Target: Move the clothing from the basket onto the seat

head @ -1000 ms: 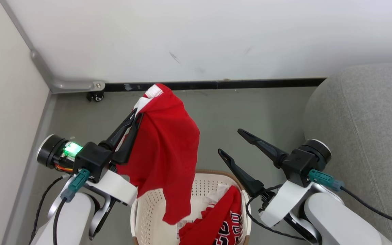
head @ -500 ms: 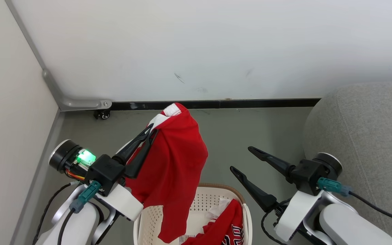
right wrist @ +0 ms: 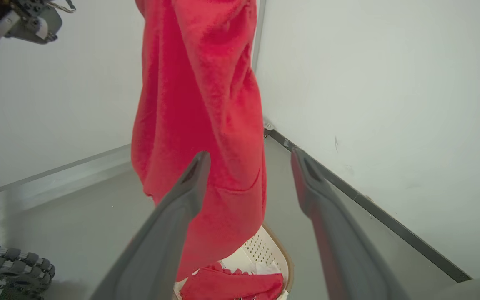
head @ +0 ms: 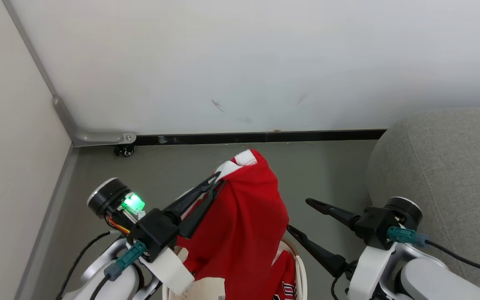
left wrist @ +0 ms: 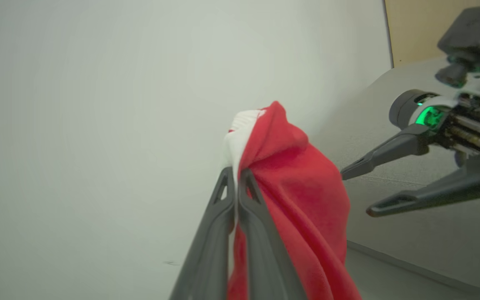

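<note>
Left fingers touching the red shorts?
Touching. Left wrist view: the fingers of the left gripper, shut, pinch the red shorts at the white trim.

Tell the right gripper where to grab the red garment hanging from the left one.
Probably the red garment at its right-hand fold, below the white band, coming from the robot's right, where the right gripper stands, jaws open. It hangs long and loose from the left gripper, shut near its top, so that side is free.
</note>
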